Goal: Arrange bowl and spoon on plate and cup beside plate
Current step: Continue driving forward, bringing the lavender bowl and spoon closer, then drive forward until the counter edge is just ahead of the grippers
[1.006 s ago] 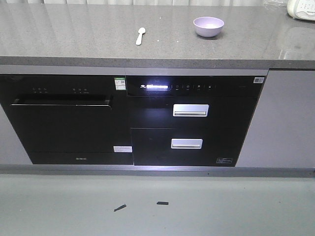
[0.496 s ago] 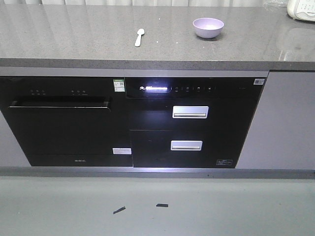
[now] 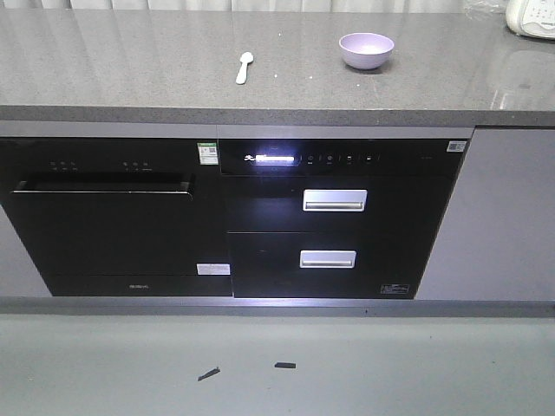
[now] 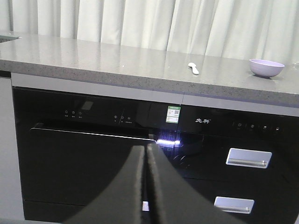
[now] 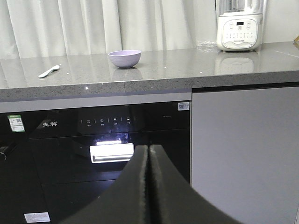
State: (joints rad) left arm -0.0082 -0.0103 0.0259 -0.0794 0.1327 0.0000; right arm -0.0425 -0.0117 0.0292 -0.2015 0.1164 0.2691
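Approach stage, nothing grasped yet. Bowl [image 3: 366, 50] and spoon [image 3: 244, 67] lie well apart on the bench [image 3: 130, 61]. Plate and cup are not in view. Left end effector [image 4: 145, 154] and right end effector [image 5: 148, 151] are both closed and empty, above bench level. Next, probably: raise the arms and locate the plate.

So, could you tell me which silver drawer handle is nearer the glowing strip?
The upper handle, just below the strip; the lower handle sits further down.
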